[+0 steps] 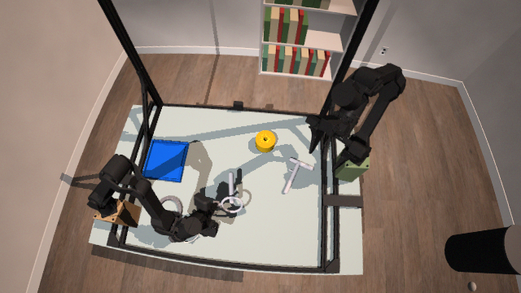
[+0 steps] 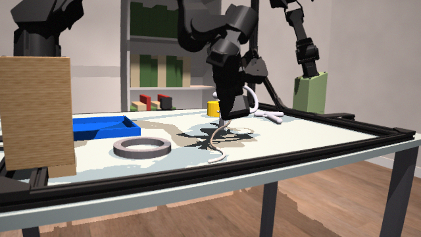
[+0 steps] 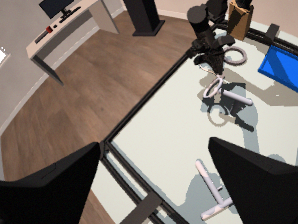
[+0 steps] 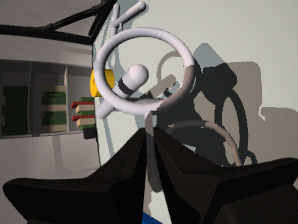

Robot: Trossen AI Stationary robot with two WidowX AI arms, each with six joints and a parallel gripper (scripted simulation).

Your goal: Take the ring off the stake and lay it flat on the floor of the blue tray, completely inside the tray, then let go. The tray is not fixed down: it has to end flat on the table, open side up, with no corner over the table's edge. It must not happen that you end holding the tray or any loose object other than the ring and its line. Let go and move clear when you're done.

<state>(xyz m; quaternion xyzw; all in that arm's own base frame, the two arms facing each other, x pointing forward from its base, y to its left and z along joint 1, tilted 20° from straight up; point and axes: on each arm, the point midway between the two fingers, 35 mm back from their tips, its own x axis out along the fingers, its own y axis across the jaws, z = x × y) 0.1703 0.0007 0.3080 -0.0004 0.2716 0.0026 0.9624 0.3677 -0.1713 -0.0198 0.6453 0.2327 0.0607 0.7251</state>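
Note:
The thin white ring (image 1: 242, 205) (image 2: 254, 99) (image 3: 214, 87) (image 4: 150, 32) is held by the short stem of line at its edge, in my right gripper (image 1: 218, 203) (image 2: 241, 106) (image 4: 149, 133), which is shut on it. The ring stands tilted at the white stake (image 1: 231, 182) (image 3: 238, 97) (image 4: 131, 79). In the right wrist view the stake's rounded tip shows through the ring's opening. The blue tray (image 1: 164, 160) (image 2: 99, 128) (image 3: 280, 67) sits flat, open side up and empty, to the left of the stake in the top view. My left gripper (image 1: 314, 143) (image 3: 154, 145) is open and empty, raised at the table's far side.
A thick grey ring (image 1: 171, 202) (image 2: 142, 147) (image 3: 235, 55) lies flat near the right arm. A yellow cylinder (image 1: 265, 141) (image 2: 213, 108) and a white T-piece (image 1: 295, 172) (image 3: 215, 192) lie on the table, and the ring's white line trails from my right gripper down to the table. A black frame (image 1: 326, 203) edges it.

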